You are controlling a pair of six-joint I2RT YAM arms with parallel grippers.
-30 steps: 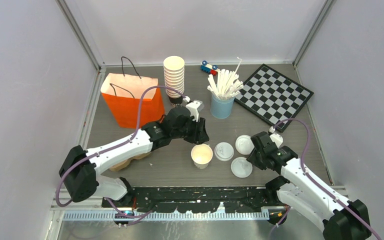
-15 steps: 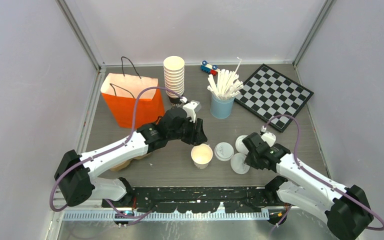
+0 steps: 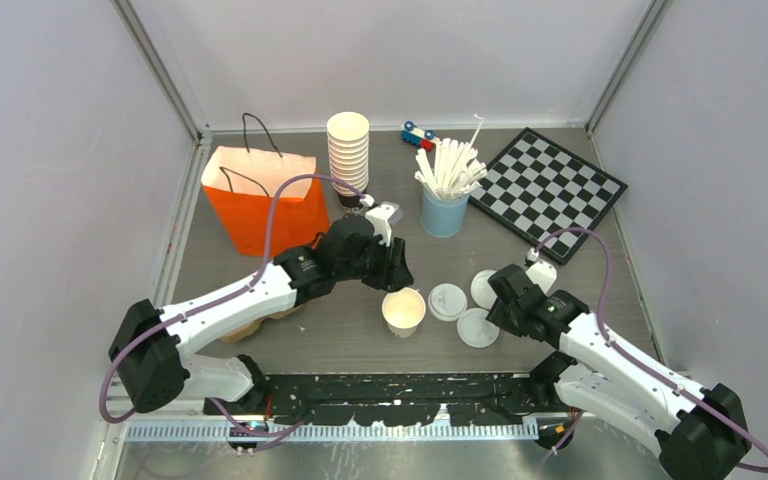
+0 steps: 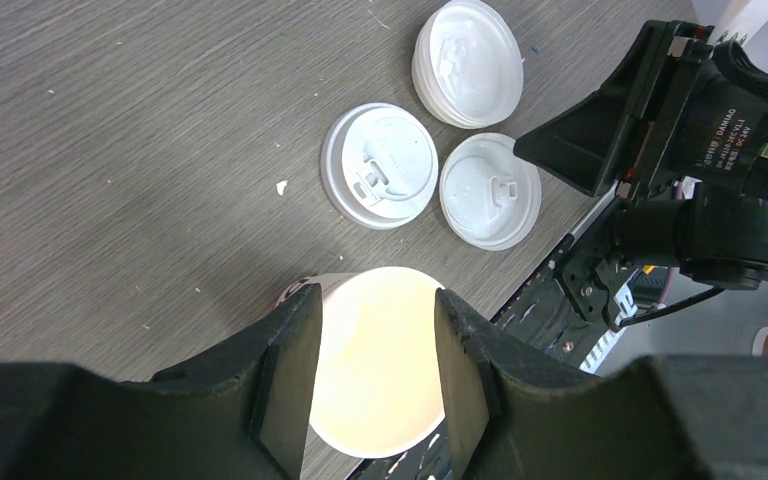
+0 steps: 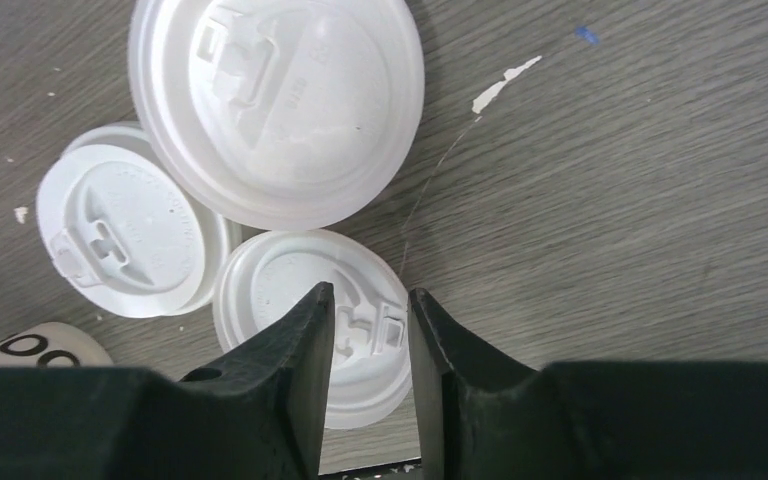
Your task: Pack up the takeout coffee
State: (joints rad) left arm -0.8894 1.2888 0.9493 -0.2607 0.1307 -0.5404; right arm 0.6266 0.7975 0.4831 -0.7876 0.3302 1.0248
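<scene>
Right wrist view puts the right fingers [image 5: 305,360] straight over one white sip lid [image 5: 290,275] lying flat on the table [image 5: 610,200]. They stand slightly parted with its raised tab showing in the gap and clamp nothing I can see, though whether the tips touch the plastic is hard to tell. A larger lid [image 5: 275,100] and a third lid [image 5: 125,235] lie just beyond the tips, edges overlapping.

The lidless cup [image 4: 375,380] stands upright, mouth up, below the parted left fingers [image 4: 290,380], which do not grasp it; its base is hidden. In the top external view the cup sits near the lid, to the left of the right fingers, so the right arm looks nearer for capping. The orange bag [image 3: 265,200] stands beyond the left fingers, well apart. A stack of other cups is plainly in view.
</scene>
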